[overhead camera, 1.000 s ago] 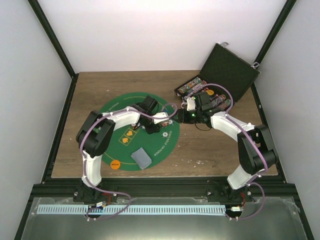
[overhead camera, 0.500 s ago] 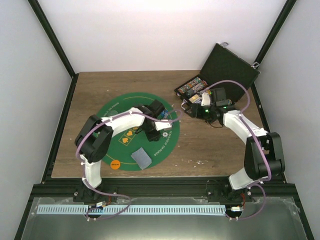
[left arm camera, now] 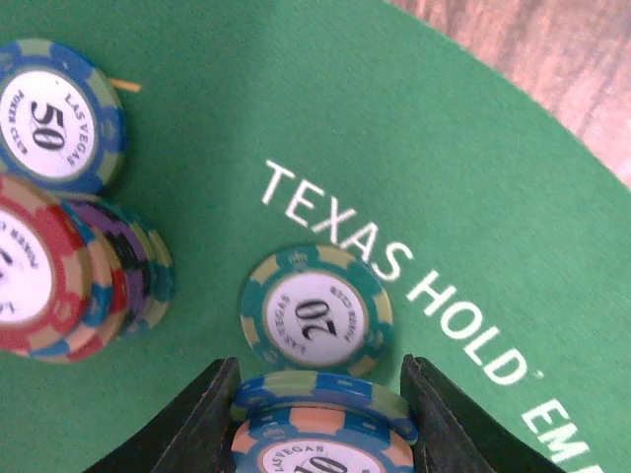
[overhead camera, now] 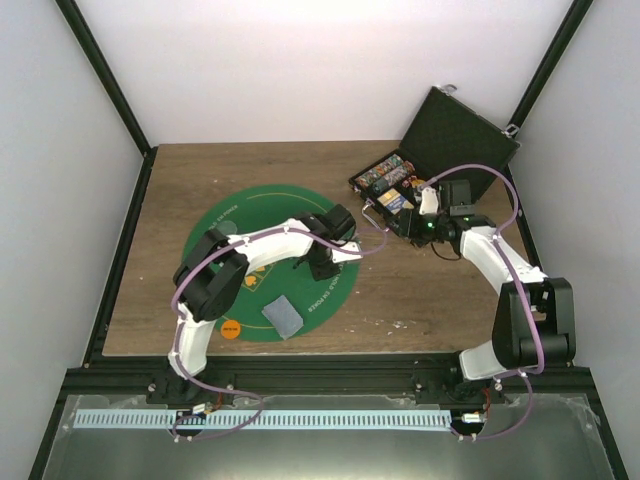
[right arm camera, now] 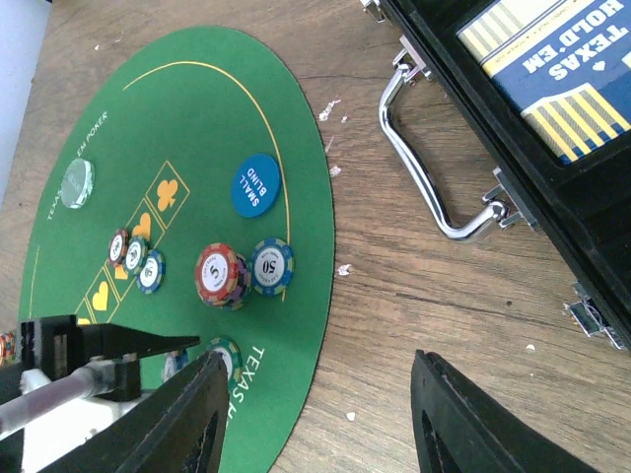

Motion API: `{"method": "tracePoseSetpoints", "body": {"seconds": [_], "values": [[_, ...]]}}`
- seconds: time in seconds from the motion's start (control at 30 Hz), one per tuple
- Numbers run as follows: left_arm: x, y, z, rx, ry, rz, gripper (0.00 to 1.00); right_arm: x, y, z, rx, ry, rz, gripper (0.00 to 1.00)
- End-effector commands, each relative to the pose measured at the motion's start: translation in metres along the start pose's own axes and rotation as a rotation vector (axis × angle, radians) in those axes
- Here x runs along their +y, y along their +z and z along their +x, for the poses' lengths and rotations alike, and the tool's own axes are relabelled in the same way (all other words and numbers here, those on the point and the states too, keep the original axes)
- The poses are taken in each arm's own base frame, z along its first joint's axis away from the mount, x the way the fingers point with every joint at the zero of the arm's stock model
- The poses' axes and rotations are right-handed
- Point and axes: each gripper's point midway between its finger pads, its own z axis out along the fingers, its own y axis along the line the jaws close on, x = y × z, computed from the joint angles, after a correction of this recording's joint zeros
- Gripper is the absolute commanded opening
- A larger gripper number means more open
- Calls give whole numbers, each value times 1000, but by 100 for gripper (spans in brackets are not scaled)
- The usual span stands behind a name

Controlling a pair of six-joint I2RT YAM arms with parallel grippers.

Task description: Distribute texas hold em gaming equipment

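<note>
Left gripper [left arm camera: 320,394] pinches striped blue-orange poker chips [left arm camera: 320,419]; right gripper [right arm camera: 320,414] spread, empty. Partway: several stacks [right arm camera: 219,274] on round green felt mat [right arm camera: 197,118].

Bottom edge cuts the blue-orange chip [left arm camera: 320,434]; left edge cuts the red stack [left arm camera: 39,271]

Plain white walls [overhead camera: 300,70] enclose a brown wooden table [overhead camera: 450,300] framed by black metal struts [overhead camera: 107,75].

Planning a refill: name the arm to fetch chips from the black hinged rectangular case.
Right: the right gripper hovers open beside the black case; the left gripper holds blue-and-orange striped poker chips over the round green felt mat.
</note>
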Motion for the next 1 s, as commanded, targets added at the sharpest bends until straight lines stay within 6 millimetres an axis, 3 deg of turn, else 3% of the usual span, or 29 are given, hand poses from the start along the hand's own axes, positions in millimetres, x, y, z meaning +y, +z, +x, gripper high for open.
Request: {"method": "tracePoseSetpoints", "body": {"seconds": [0.0, 0.17, 0.3, 0.4, 0.53, 0.73, 0.87, 0.97], "values": [[13, 10, -14, -12, 23, -65, 0, 7, -5, -2, -8, -42, -22, 52], [11, 17, -21, -35, 23, -46, 14, 6, -5, 0, 2, -55, -16, 52], [15, 23, -19, -23, 24, -68, 32, 6, -6, 2, 6, -60, -19, 52], [15, 18, -26, -48, 10, -60, 45, 7, -5, 3, 12, -60, -25, 53], [13, 10, -38, -89, -7, -32, 56, 8, -5, 2, 19, -62, -31, 53], [6, -26, -56, -135, -36, 46, 60, 11, -9, -1, 9, -68, -28, 54], [-6, -72, -58, -187, 0, 98, 60, 13, -12, -5, -1, -74, -27, 53], [-18, -108, -46, -211, 32, 139, 60, 14, -13, -9, -6, -78, -27, 54]]}}
